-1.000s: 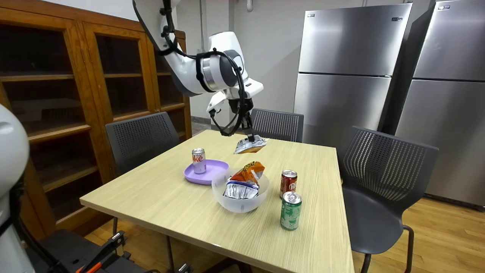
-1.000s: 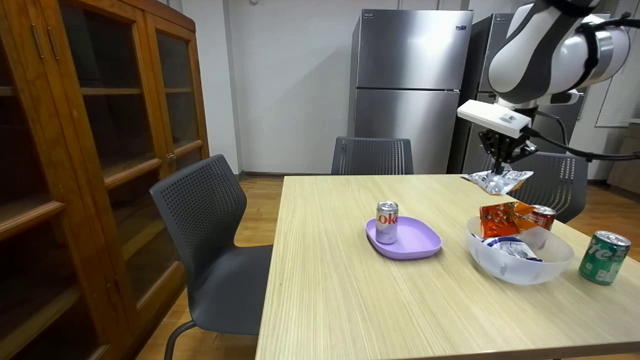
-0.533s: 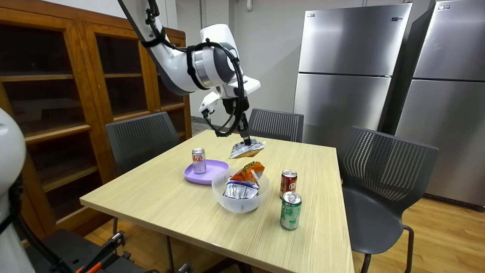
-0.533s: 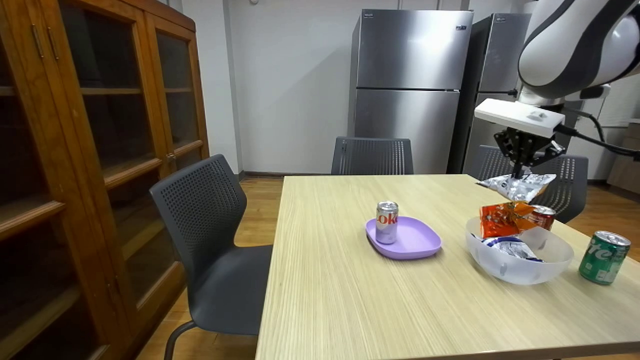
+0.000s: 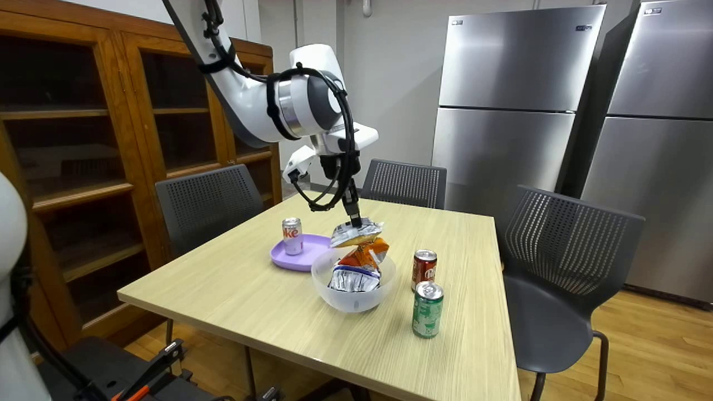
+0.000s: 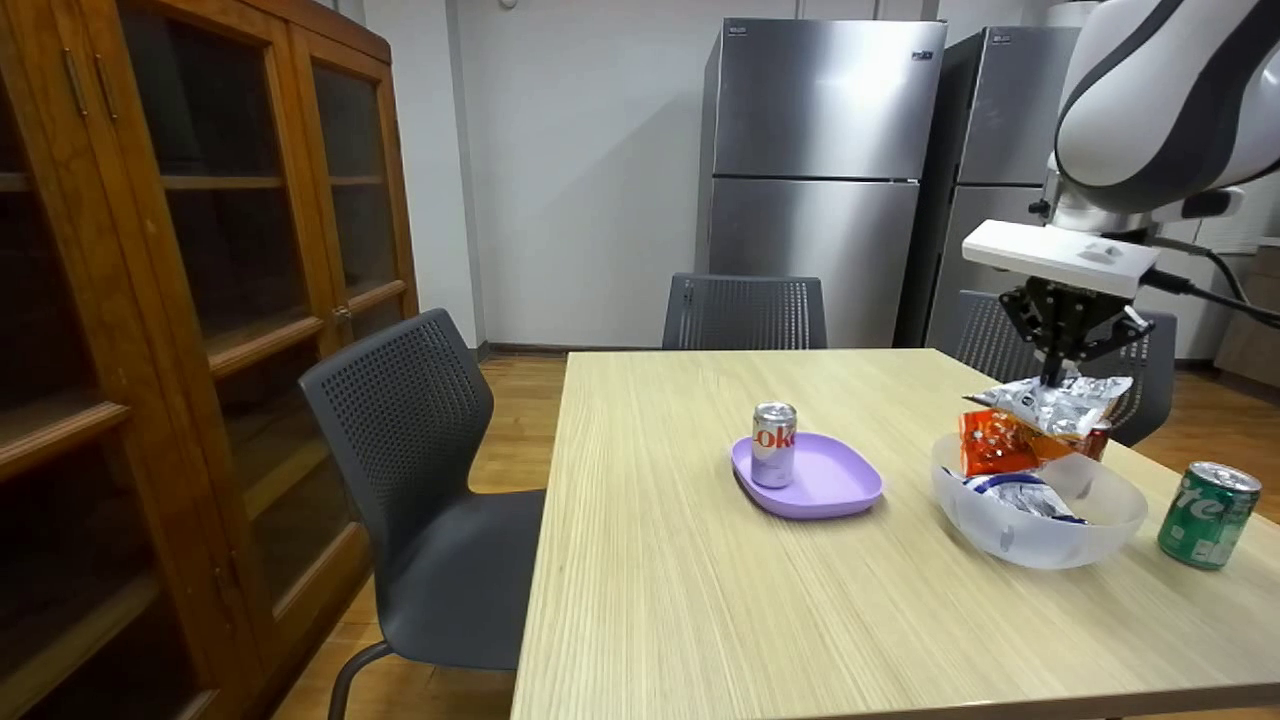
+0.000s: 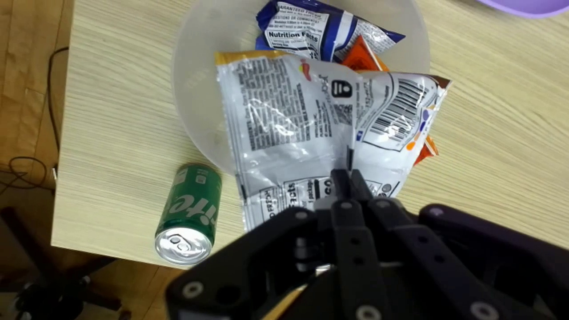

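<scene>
The silver snack bag (image 7: 284, 111) is up in the air, crinkled and gold-edged, hanging right over the bowl (image 6: 1040, 547), and the gripper (image 7: 349, 175) has it: fingers clamped together on the film, a sharp crease running away from the pinch. Whether it brushes the orange bag (image 6: 990, 443) below, you can't tell from here; they overlap in both exterior views. Look at the arm (image 5: 248, 103): it slopes down from the upper left in an exterior view, bends at the wrist and points the gripper steeply at the table (image 6: 700, 600), leaning only a little. Now the bowl, frosted white, with two packets in it: the orange bag pokes up past the rim, while the blue bag (image 7: 302, 26) lies lower, its nutrition label showing in the wrist view. Near the bowl, the purple plate (image 6: 835, 480) sits on the table, a silver Coke can (image 6: 774, 445) standing upright toward one edge of it. Across the bowl from that plate, two more cans, both upright: a red can (image 5: 424, 267) and a green can (image 5: 428, 312), near each other, the green one just beside the bowl in the wrist view. Dark chairs (image 6: 420, 420) stand around the table.
</scene>
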Controlling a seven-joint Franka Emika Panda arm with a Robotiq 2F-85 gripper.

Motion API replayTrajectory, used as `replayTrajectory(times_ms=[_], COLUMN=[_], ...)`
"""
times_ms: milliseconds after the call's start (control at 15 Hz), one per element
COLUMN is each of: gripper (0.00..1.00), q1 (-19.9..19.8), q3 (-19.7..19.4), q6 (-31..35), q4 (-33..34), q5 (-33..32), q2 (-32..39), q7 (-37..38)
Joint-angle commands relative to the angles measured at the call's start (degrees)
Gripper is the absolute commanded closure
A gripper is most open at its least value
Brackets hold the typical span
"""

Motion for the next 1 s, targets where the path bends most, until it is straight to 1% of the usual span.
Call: replayTrajectory(times_ms=[0, 467, 933], gripper=[1.00, 1.00, 1.00], q1=[-2.11, -2.59, -1.97], q3=[2.32, 3.69, 3.90], q6=[-2.74, -5.94, -5.12], q4=[-0.99, -0.04, 1.50], q5=[-0.46, 0.70, 1.26], q2=[-1.42, 0.82, 4.87], q7=[-1.88, -3.89, -3.70])
